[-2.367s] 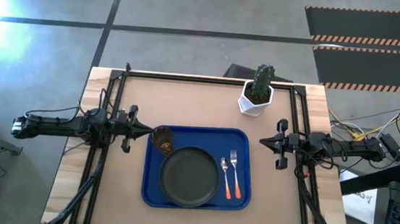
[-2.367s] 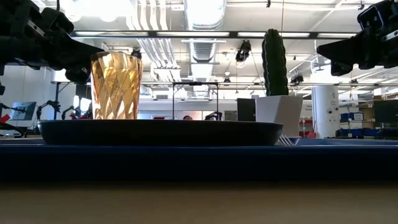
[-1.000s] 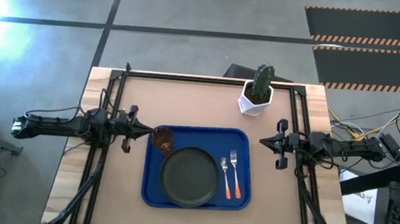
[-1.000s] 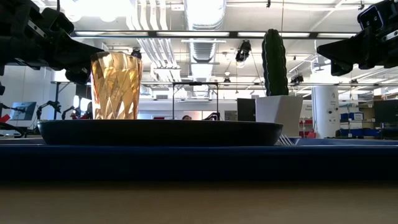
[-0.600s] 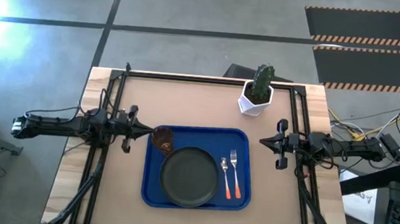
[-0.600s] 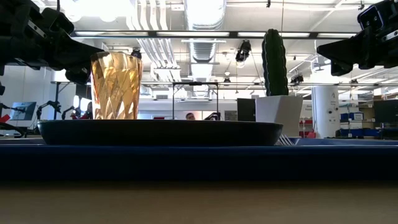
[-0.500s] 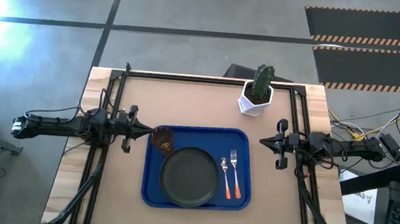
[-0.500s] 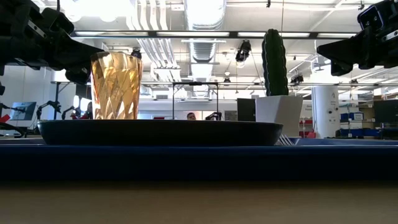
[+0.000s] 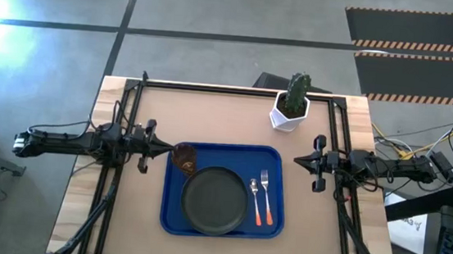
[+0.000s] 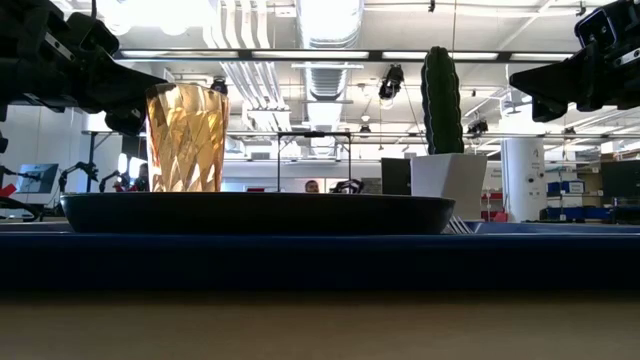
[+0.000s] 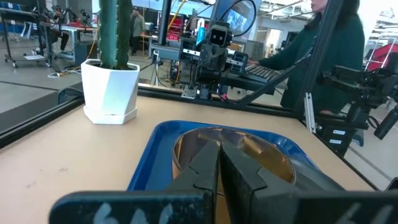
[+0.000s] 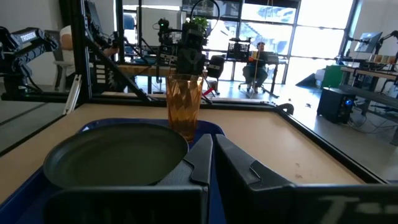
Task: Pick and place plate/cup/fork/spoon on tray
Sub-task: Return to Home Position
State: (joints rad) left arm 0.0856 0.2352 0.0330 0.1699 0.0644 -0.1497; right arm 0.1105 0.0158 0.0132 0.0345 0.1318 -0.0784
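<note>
Blue plastic filled the middle of my overhead feed: the tray sat on the wooden table, nearer its front edge than its back. Everything from the job was already on it. The plate lay flat in the tray's centre. The cup stood upright in the tray's far left corner, just beside the plate's rim. To the plate's right, the spoon and the fork lay side by side. Their silver heads pointed toward the back of the table, and the spoon was the closer of the two to the plate.

The left gripper hung off the tray's left edge with its tip close beside the cup. I could not tell whether it touched. Its wrist camera showed both fingers pressed together around nothing.

The right gripper hung just outside the tray's right edge, apart from the cutlery. Its fingers were likewise closed and empty. In the table-level view both grippers sat up at about the height of the cup's rim.

At the table's back right stood a white pot with a cactus, clear of the tray.
</note>
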